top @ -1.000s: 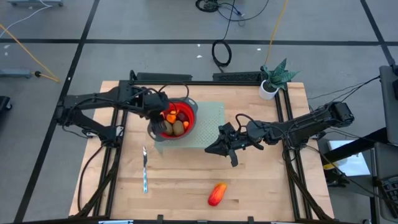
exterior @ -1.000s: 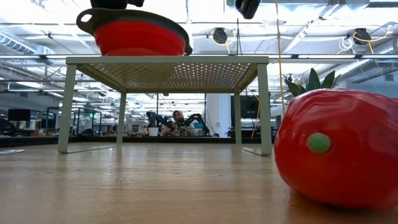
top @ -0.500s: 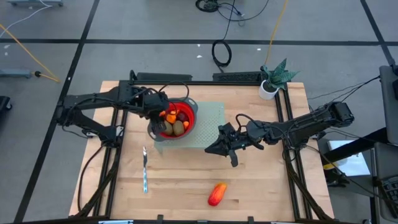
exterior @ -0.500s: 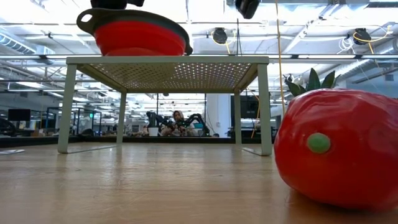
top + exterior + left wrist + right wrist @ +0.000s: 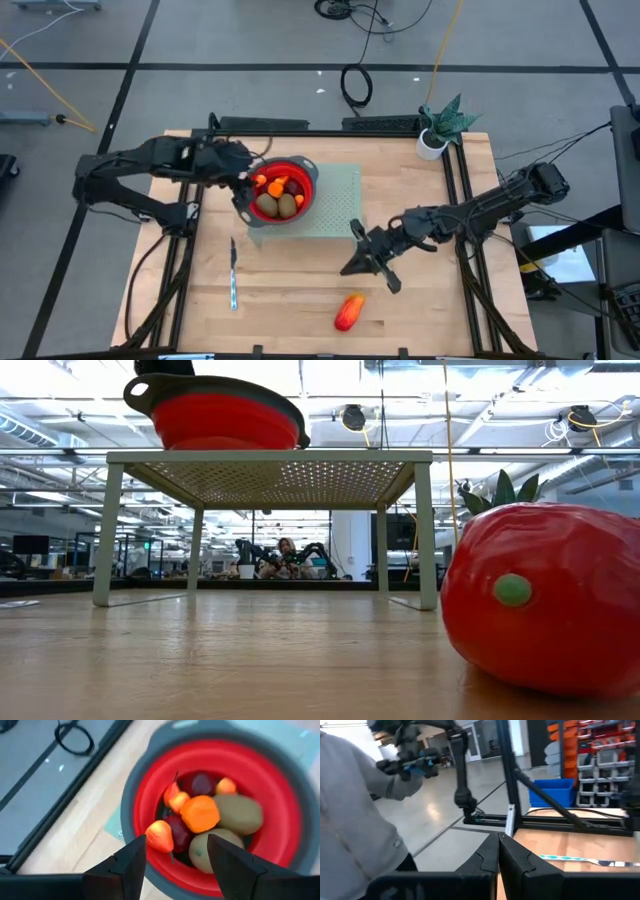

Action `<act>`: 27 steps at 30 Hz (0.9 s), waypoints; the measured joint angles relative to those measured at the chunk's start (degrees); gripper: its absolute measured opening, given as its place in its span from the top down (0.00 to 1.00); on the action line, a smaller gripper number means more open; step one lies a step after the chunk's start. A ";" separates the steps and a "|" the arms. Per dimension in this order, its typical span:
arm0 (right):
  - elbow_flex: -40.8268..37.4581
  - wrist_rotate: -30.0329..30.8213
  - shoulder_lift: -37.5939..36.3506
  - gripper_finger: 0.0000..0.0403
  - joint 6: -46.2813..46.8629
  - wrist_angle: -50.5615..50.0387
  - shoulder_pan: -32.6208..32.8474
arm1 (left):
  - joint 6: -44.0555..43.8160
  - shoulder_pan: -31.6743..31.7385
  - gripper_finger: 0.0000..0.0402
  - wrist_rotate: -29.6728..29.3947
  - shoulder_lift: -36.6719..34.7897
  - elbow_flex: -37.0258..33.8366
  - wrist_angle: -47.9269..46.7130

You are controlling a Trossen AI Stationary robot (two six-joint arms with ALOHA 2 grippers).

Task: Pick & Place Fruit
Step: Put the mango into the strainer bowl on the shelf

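A red bowl with a grey rim [image 5: 281, 190] stands on a raised green perforated rack [image 5: 335, 205] and holds several toy fruits [image 5: 200, 815]: dark-red round ones, brown-green ovals, small orange pieces. My left gripper [image 5: 243, 188] hovers open above the bowl's left rim [image 5: 177, 860] and holds nothing. A larger elongated red-orange fruit [image 5: 348, 312] lies on the wood near the near edge and fills the right of the low view [image 5: 545, 605]. My right gripper [image 5: 355, 268] is shut [image 5: 498, 851], empty, and sits just beyond that fruit, off the rack's near edge.
A slim silver knife [image 5: 233, 272] lies on the wood left of centre, also seen in the right wrist view [image 5: 580, 860]. A potted plant [image 5: 438, 128] stands at the far right corner. A person in a grey top [image 5: 355, 820] is beyond the table's near edge.
My left gripper has risen a little at the bowl's left rim and opened wider. My right gripper has moved from the rack's near right part toward the near edge, closer to the red-orange fruit, and has left the low view.
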 joint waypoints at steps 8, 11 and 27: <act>0.00 0.26 0.01 1.00 -3.04 -0.75 3.03 | -1.25 -4.92 0.57 -3.44 -6.44 0.00 3.49; -0.01 0.26 0.04 1.00 -5.20 -1.75 3.76 | 0.16 -7.15 0.65 -3.88 -8.11 0.00 4.98; 0.00 0.37 2.23 1.00 -6.96 -5.55 9.36 | 6.12 -20.58 0.99 -5.78 -20.83 -12.79 21.11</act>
